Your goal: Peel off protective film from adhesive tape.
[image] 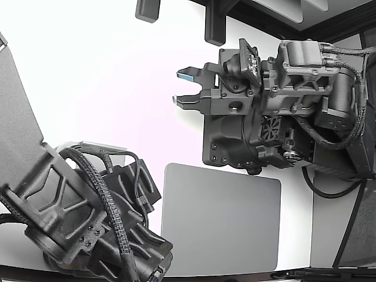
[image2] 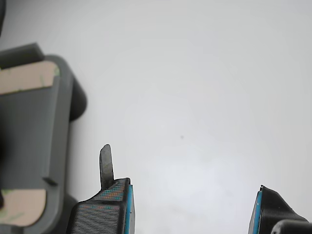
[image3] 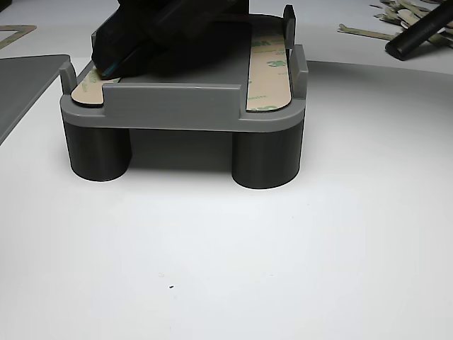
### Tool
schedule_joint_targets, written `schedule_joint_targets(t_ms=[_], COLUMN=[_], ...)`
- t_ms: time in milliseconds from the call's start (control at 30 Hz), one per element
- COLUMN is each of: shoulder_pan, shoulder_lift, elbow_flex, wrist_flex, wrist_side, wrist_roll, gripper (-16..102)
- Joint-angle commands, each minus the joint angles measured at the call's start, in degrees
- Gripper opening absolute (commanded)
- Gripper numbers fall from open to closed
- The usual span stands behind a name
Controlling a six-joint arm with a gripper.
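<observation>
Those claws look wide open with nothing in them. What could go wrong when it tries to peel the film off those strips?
The end effector is open over bare table, beside the grey holder, so it may close on nothing. The tape strips lie flat in the holder, leaving little edge to pinch. One fingertip looks thin and could slip off the film.

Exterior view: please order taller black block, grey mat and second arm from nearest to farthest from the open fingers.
1. taller black block, just above the gripper.
2. grey mat, below it.
3. second arm, lower left; nearly tied with mat.
</observation>
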Motion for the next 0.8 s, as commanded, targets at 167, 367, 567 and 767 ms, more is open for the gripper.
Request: schedule_joint_targets(t_ms=[167, 367, 567, 767], shoulder_pan=[-1.05, -1.05, -1.05, -1.05], shoulder_lift=[1.32, 1.32, 1.32, 1.32], elbow_flex=[-1.23, -1.23, -1.23, -1.23], wrist_flex=[-0.44, -0.44, -0.44, -0.44], wrist_side=[0.0, 0.18, -0.44, -0.18], wrist_roll=[0.09, 0.18, -0.26, 0.0], gripper=[100, 100, 100, 100])
